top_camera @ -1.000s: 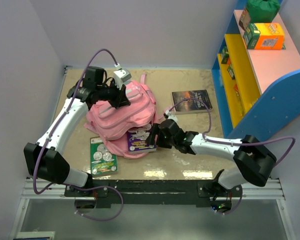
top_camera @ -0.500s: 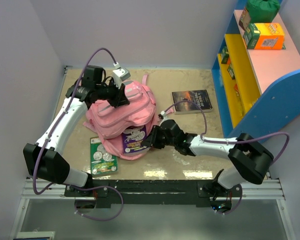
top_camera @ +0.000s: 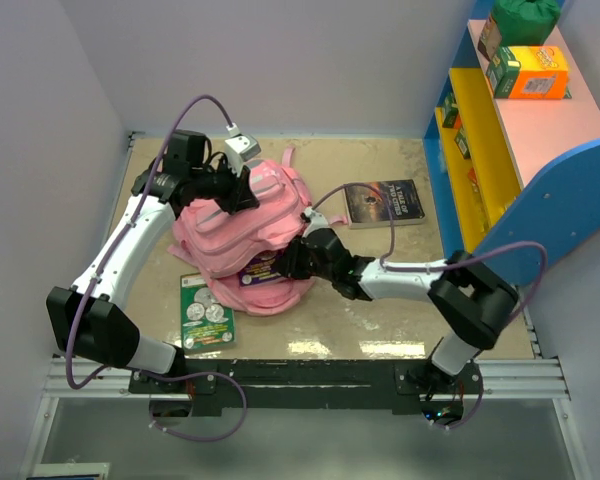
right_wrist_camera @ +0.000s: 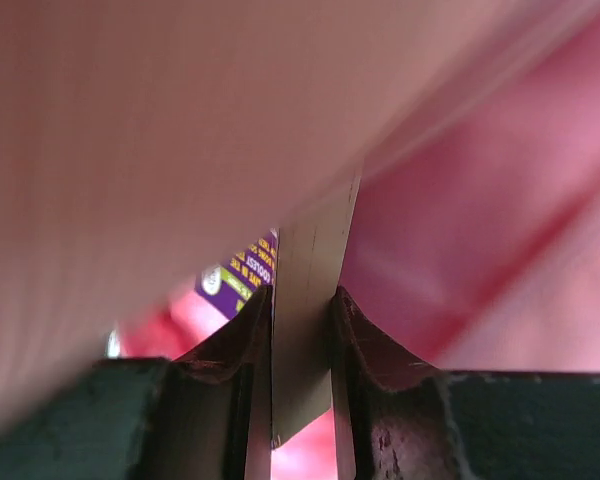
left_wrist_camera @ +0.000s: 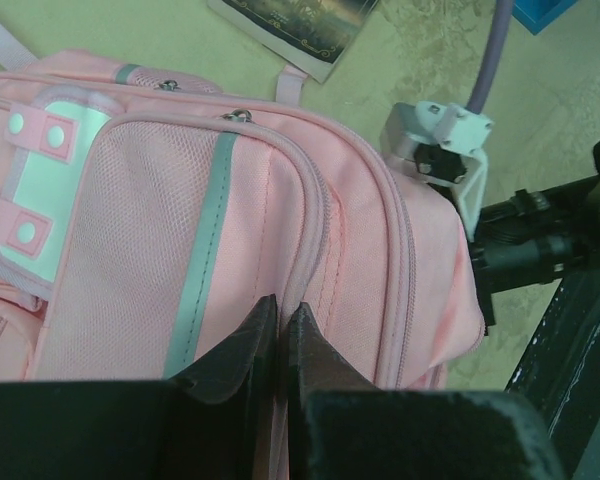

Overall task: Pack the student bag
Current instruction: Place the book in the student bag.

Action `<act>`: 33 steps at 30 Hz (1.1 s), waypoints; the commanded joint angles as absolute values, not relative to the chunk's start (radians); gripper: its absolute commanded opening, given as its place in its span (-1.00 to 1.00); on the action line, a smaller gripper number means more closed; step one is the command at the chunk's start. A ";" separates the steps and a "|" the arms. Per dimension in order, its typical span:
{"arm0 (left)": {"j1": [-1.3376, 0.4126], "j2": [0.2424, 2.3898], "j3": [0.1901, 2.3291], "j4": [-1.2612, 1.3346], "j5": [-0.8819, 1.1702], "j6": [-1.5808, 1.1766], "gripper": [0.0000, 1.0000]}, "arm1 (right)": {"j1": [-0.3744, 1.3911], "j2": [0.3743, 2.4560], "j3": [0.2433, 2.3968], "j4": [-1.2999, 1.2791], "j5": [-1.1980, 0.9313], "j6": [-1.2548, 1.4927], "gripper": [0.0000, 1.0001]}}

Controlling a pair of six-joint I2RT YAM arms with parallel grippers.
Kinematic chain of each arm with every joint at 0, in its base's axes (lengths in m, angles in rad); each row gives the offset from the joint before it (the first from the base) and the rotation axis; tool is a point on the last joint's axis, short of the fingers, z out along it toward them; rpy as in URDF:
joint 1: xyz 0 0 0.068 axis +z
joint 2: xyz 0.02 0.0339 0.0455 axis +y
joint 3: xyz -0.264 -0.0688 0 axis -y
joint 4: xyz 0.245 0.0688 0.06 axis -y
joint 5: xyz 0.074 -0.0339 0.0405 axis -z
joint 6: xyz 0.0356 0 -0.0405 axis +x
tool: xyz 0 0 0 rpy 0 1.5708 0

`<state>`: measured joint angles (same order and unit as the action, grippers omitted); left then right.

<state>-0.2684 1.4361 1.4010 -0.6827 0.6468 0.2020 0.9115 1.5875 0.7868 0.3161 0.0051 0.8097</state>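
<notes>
The left gripper [left_wrist_camera: 280, 318] pinches the pink bag [top_camera: 276, 208] by its top. The right gripper [right_wrist_camera: 301, 312] pinches a purple book [right_wrist_camera: 242, 274] that sits partway inside the bag.

The beige, marbled tabletop [top_camera: 380, 290] carries three things: the pink student bag [top_camera: 270, 205] left of centre, a green booklet [top_camera: 205, 315] lying flat against the bag's near-left edge, and a dark book [top_camera: 385, 203] lying flat, apart from the bag, toward the right

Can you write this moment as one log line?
left gripper shut on student bag | right gripper shut on purple book, partly in bag
</notes>
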 commanded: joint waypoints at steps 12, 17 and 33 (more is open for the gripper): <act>-0.261 1.381 1.499 -0.604 0.667 0.204 -1.00 | 0.913 1.970 1.321 0.072 0.072 0.827 -0.65; -0.212 1.348 1.494 -0.488 0.687 0.140 -1.00 | 0.911 1.942 1.258 0.025 0.029 0.833 -0.11; -0.189 1.354 1.457 -0.526 0.732 0.161 -1.00 | 0.732 1.602 1.162 -0.293 0.539 0.809 0.30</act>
